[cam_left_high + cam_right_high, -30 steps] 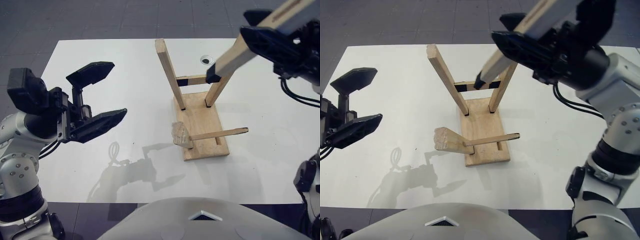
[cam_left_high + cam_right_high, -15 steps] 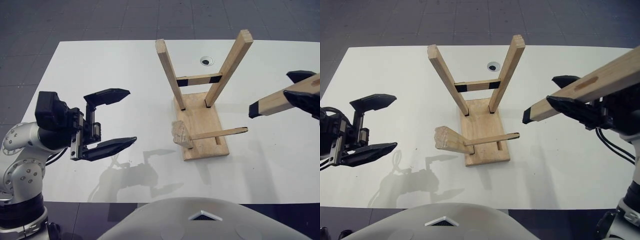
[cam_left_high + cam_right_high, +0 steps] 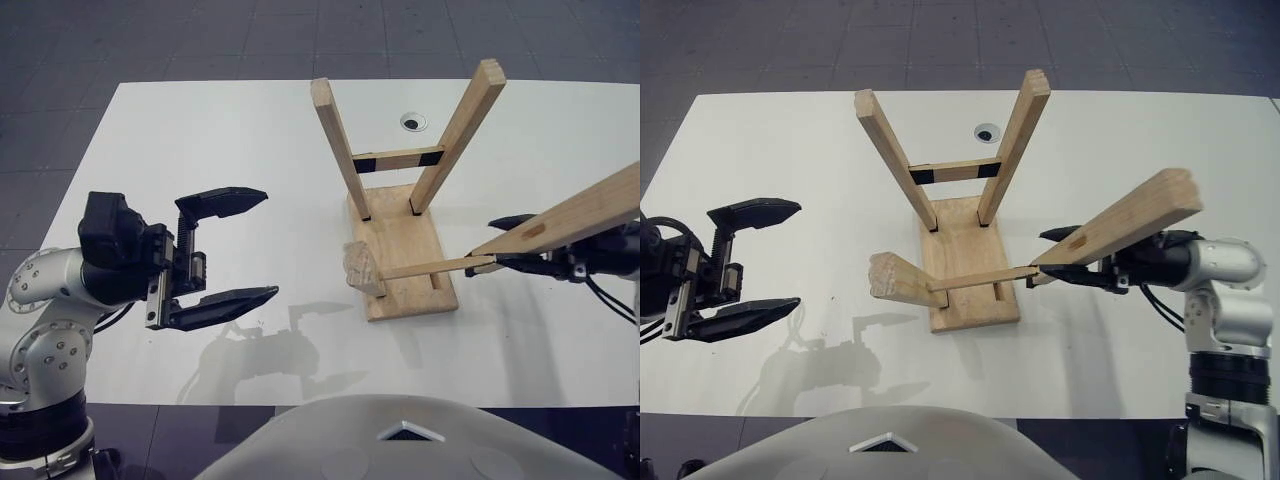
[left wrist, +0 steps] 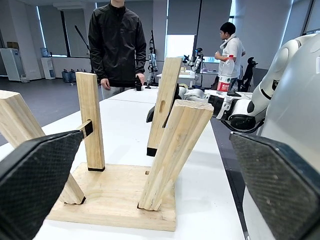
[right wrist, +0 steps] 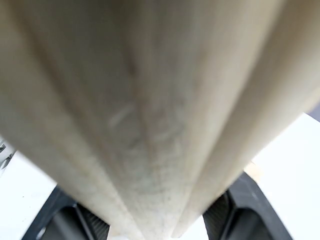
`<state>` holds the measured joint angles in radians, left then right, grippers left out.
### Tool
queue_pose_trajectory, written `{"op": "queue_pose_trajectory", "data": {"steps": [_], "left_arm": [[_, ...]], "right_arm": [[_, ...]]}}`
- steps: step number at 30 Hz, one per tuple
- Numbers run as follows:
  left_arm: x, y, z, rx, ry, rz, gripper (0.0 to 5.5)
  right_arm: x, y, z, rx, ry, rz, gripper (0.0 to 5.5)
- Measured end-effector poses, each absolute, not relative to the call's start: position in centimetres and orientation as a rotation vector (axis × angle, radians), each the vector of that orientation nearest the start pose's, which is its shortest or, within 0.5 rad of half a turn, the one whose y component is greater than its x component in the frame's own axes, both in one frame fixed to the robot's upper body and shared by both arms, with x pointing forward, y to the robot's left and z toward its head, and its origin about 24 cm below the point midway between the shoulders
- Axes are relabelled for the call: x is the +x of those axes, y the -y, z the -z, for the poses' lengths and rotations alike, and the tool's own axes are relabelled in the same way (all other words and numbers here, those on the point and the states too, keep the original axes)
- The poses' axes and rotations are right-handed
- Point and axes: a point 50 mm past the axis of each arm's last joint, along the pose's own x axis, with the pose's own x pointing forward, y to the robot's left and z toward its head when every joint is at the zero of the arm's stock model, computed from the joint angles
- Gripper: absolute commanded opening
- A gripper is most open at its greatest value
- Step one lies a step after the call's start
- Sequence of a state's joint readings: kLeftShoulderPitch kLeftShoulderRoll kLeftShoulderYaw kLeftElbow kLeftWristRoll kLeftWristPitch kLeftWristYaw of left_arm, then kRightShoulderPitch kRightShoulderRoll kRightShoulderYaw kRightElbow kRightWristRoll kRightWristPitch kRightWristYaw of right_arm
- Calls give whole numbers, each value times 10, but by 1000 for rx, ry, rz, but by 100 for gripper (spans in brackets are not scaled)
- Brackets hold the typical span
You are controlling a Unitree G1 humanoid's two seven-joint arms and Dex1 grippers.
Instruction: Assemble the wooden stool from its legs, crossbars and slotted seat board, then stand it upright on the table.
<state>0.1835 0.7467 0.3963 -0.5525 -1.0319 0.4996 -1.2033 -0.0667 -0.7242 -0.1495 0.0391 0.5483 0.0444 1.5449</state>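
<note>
Left jaws wide open and empty, hovering over the desk [image 3: 200, 140] well left of the seat board [image 3: 400, 235], which lies flat mid-desk. In the board's far slots stand the far-left leg [image 3: 340, 150] and far-right leg [image 3: 458, 135], joined by a black-tipped crossbar [image 3: 398, 159]; a third leg [image 3: 362, 268] leans at the near-left corner with a second crossbar [image 3: 435, 267] poking out rightward. Right jaws clamped on the fourth leg [image 3: 570, 215], held slanted, its lower end at the second crossbar's free tip, contact unclear.
</note>
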Motion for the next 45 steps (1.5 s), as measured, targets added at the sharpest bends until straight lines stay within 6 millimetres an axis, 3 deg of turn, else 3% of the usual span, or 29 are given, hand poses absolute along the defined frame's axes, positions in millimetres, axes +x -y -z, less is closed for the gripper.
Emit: {"op": "queue_pose_trajectory", "data": {"steps": [3, 19, 45], "left_arm": [[168, -217, -173, -129, 54, 1362, 550], [164, -217, -176, -123, 61, 1367, 550], [163, -217, -176, -123, 61, 1365, 550]], "right_arm": [[220, 236, -101, -191, -61, -1461, 208], [209, 218, -94, -206, -23, -1506, 208], [201, 212, -95, -211, 38, -1433, 208]]}}
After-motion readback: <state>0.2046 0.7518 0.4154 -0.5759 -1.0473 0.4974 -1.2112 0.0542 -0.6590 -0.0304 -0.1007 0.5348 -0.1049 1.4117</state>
